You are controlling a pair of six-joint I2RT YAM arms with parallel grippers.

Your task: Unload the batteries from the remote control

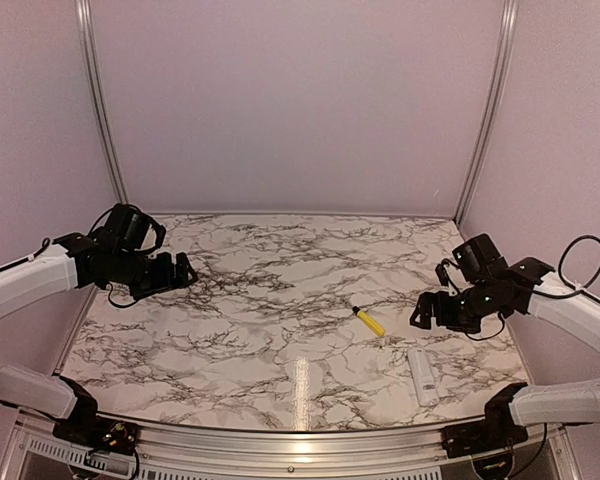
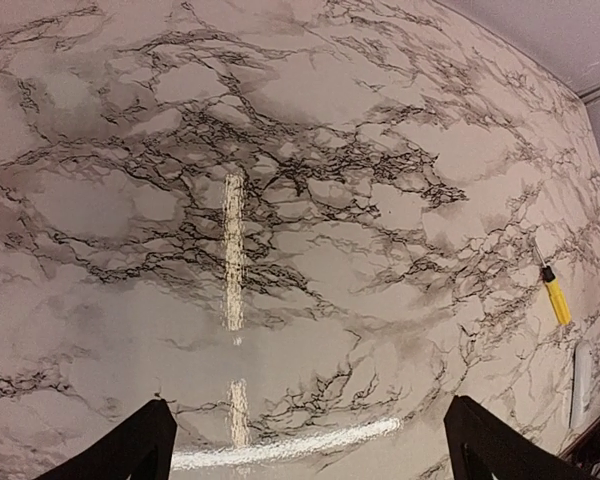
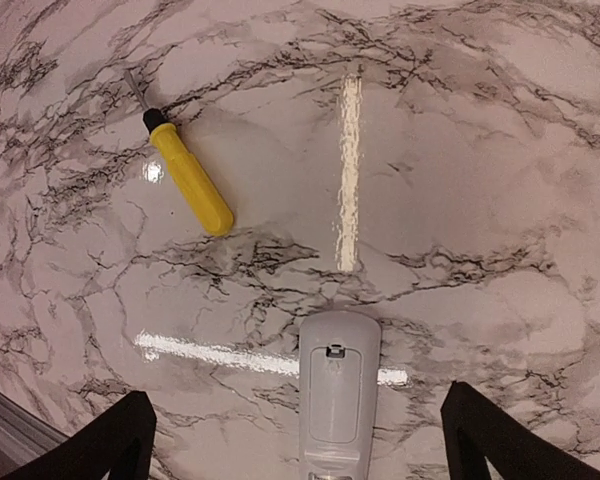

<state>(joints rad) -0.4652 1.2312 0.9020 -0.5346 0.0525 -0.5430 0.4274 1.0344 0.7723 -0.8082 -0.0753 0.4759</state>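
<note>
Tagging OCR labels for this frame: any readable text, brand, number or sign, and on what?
None readable in any view.
remote control: plain white back, no print visible.
yellow-handled screwdriver: plain handle, no marking visible.
table: marble veining only, no lettering.

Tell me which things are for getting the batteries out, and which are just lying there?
For the job:
- remote control, back cover still on
- batteries, not in sight

Just lying about:
- yellow-handled screwdriver, apart from the remote control, nothing touching it
</note>
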